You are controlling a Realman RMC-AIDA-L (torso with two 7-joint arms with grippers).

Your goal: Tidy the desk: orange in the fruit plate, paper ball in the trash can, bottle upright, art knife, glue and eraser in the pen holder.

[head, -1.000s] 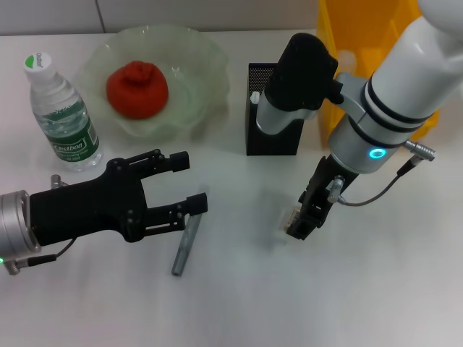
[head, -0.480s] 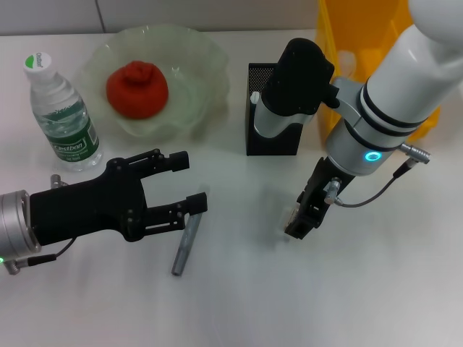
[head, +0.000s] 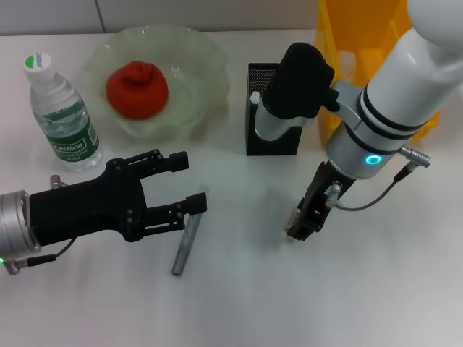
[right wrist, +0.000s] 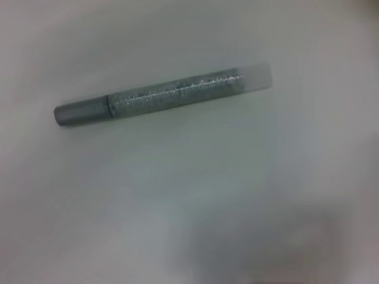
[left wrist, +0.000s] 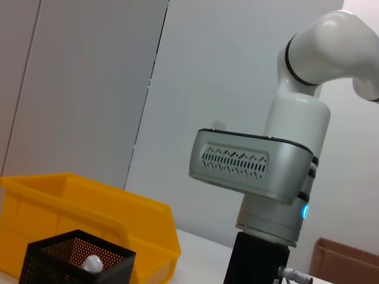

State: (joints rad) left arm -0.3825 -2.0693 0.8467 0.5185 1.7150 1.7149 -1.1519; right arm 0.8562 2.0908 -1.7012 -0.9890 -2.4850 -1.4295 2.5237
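Gripping the eraser (head: 291, 217) is the step in hand: the right gripper (head: 301, 223) stands low on the desk (head: 239, 303), in front of the pen holder (head: 273, 119), its fingers narrowed around the small beige block, though whether they pinch it yet I cannot tell. To do it well, close squarely on the 2 long faces, then lift straight up before swinging back over the holder's mouth. The glue (head: 187, 244) lies well to the holder's front-left, just beside the left gripper (head: 184, 182), whose fingers are spread wide and hold nothing.
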